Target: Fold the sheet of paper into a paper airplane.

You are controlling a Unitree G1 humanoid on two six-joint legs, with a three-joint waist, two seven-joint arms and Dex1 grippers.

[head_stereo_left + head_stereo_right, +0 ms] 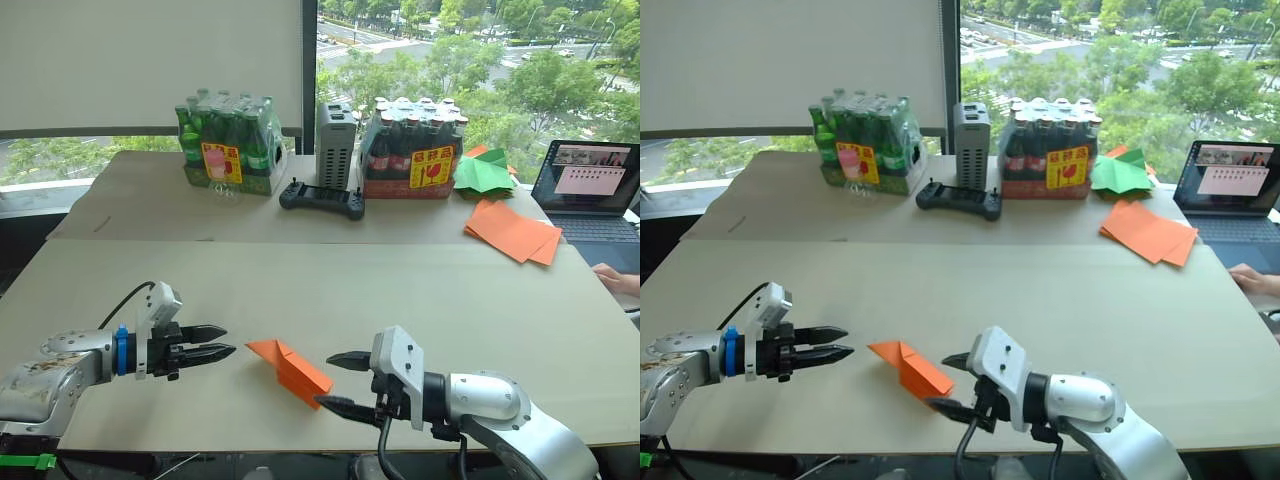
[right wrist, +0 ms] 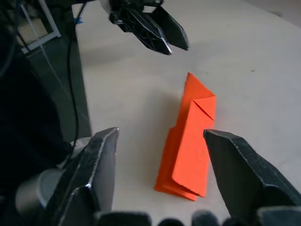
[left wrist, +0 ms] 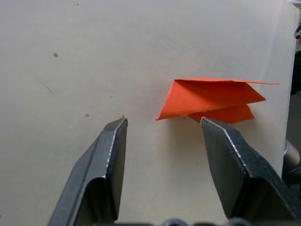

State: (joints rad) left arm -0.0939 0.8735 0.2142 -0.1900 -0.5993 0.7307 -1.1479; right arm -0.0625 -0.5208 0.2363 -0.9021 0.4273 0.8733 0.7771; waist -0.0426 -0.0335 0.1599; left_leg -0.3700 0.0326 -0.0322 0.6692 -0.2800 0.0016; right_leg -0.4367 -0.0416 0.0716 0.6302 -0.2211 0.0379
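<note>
Right claw (image 1: pixel 338 382) is spread wide, empty, tips just short of the plane (image 1: pixel 290 368) and straddling its near end. Left claw (image 1: pixel 212 341) is parted more narrowly, also empty, pointing at the plane's nose from the other side with a small gap between. So the plane lies flat on the worktop (image 1: pixel 420 300) between my two claws, touched by neither.

From the right wrist I see a long narrow orange wedge, layered, with a small triangular flap folded near the pointed end. From the left wrist the layers stand slightly apart at the edge. My read: the main folds are in and the shape is close to finished; what may be left is pressing creases or opening the wings, but I cannot tell that for sure.

Beyond the claws the worktop is pale and plain. Farther out: a pile of orange sheets (image 1: pixel 512 232) and green paper shapes (image 1: pixel 484 172) off past my right claw, two shrink-wrapped bottle packs (image 1: pixel 228 140), a grey box (image 1: pixel 336 144), a black controller (image 1: pixel 322 198). A laptop (image 1: pixel 590 190) and a person's hand (image 1: pixel 618 280) sit at the far right edge. Windows behind show trees and a road.
</note>
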